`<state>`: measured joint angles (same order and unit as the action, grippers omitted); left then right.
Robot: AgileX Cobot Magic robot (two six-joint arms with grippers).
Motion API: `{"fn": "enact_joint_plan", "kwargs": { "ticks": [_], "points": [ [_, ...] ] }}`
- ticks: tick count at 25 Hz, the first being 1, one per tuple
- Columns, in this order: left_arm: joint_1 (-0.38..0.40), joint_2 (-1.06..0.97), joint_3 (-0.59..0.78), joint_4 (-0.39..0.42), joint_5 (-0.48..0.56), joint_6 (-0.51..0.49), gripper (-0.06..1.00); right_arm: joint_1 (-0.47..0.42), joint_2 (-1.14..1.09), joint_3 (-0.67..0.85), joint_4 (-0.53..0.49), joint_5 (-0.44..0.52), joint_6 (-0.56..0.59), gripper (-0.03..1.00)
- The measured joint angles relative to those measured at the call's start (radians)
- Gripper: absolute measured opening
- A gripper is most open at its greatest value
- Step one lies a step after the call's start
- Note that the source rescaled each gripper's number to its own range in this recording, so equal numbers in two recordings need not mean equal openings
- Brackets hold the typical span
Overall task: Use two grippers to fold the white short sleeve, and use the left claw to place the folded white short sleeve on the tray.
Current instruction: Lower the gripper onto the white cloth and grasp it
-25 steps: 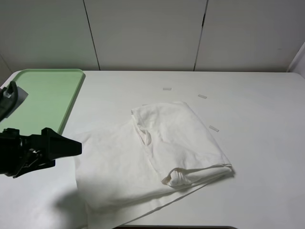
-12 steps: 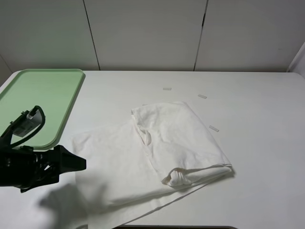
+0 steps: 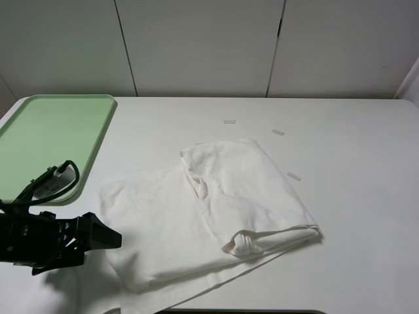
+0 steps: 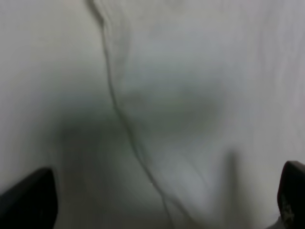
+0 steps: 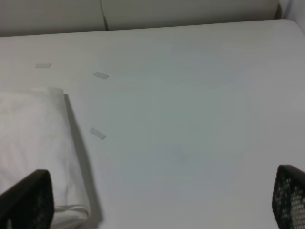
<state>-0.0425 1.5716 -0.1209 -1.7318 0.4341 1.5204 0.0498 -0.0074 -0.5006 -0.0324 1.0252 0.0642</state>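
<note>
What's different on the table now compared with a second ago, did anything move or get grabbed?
The left gripper moved down toward the table, ending at the left edge of the white short sleeve. Its jaws are open and hold nothing. The shirt, the tray and the tape strips stayed where they were.

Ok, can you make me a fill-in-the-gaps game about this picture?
The tray is coloured ____.
The T-shirt is coloured ____ and lies off the tray.
The left tool has its jaws ____.
Beside the T-shirt lie ____ small tape strips.
Missing words: green, white, open, three.
</note>
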Motion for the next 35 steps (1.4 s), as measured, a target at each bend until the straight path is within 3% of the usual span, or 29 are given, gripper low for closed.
{"fn": "enact_joint_plan", "kwargs": {
  "ticks": [9, 20, 30, 35],
  "points": [
    [0.0, 0.082, -0.083, -0.006, 0.014, 0.006, 0.91, 0.0, 0.0, 0.0, 0.0, -0.001, 0.0, 1.0],
    [-0.005, 0.241, -0.183, -0.011, 0.153, 0.006, 0.88, 0.0, 0.0, 0.0, 0.0, -0.001, 0.0, 1.0],
    [-0.054, 0.285, -0.271, -0.008, 0.153, 0.004, 0.86, 0.0, 0.0, 0.0, 0.0, 0.0, 0.0, 1.0],
    [-0.054, 0.286, -0.299, 0.055, 0.138, -0.01, 0.86, 0.0, 0.0, 0.0, 0.0, 0.0, 0.0, 1.0]
  ]
}}
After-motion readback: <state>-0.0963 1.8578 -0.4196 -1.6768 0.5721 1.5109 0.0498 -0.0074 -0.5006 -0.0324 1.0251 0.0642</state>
